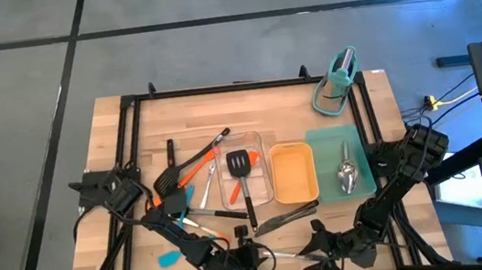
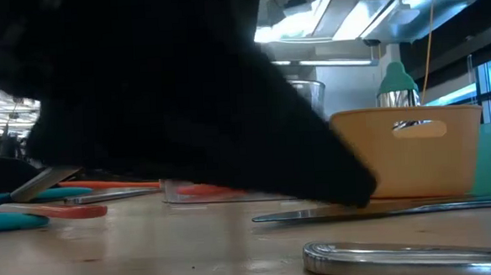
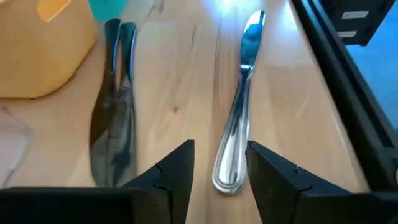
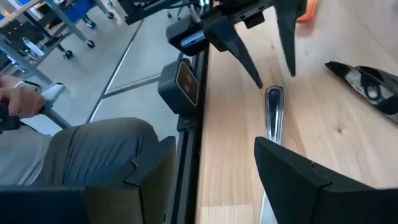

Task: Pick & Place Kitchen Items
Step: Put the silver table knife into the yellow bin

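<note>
Knife (image 3: 239, 106), polished steel with a slim handle, lies on the table (image 3: 180, 87) near its front edge, handle end between the left gripper's (image 3: 219, 168) spread fingers, untouched. The right wrist view alone shows a seated person (image 4: 87, 149) beside the table; the right gripper (image 4: 214, 165) stands open.

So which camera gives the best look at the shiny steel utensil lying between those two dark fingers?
The left wrist view: the steel utensil lies full length there, its handle end between the left gripper fingers. The right wrist view shows only its handle, the low view a blurred close-up, and the high view a thin sliver.
</note>
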You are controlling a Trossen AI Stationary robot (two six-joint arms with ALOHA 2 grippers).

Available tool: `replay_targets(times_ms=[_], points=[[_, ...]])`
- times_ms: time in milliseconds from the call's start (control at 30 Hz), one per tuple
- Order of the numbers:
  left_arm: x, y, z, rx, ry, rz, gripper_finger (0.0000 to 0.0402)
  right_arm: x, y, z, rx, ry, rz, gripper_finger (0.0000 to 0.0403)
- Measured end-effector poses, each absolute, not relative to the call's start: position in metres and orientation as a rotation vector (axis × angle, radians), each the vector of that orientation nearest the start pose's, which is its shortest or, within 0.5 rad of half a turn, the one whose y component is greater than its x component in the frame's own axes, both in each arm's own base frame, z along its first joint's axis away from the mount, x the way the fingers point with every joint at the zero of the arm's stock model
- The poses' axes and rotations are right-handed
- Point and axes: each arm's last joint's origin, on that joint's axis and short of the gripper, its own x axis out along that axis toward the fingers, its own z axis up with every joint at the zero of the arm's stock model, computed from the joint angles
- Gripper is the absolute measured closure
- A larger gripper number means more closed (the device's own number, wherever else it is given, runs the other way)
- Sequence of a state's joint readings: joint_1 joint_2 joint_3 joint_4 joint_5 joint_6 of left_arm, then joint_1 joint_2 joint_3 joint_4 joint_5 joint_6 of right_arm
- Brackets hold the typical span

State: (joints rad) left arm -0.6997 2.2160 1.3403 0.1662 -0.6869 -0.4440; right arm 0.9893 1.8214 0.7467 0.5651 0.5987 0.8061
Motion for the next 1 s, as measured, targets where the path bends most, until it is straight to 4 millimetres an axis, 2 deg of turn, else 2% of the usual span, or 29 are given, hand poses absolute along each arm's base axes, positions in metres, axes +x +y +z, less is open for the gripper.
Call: replay_targets(times_ms=[267, 500, 800, 1000], points=[[0.356, -0.28, 0.108, 0.069, 0.51, 0.047, 0.0281, 0.199, 0.269, 0.124, 0.475, 0.554, 0.227, 0.0181], [0.369, -0.269, 0.108, 0.073, 0.565, -0.116, 0.0281, 0.196, 0.261, 0.113, 0.546, 0.669, 0.122, 0.0181], [0.384, -0.254, 0.088, 0.089, 0.596, -0.125, 0.0291, 0.196, 0.26, 0.112, 0.523, 0.673, 0.109, 0.0181], [0.384, -0.251, 0.076, 0.063, 0.642, -0.114, 0.03, 0.195, 0.259, 0.111, 0.498, 0.678, 0.109, 0.0181]])
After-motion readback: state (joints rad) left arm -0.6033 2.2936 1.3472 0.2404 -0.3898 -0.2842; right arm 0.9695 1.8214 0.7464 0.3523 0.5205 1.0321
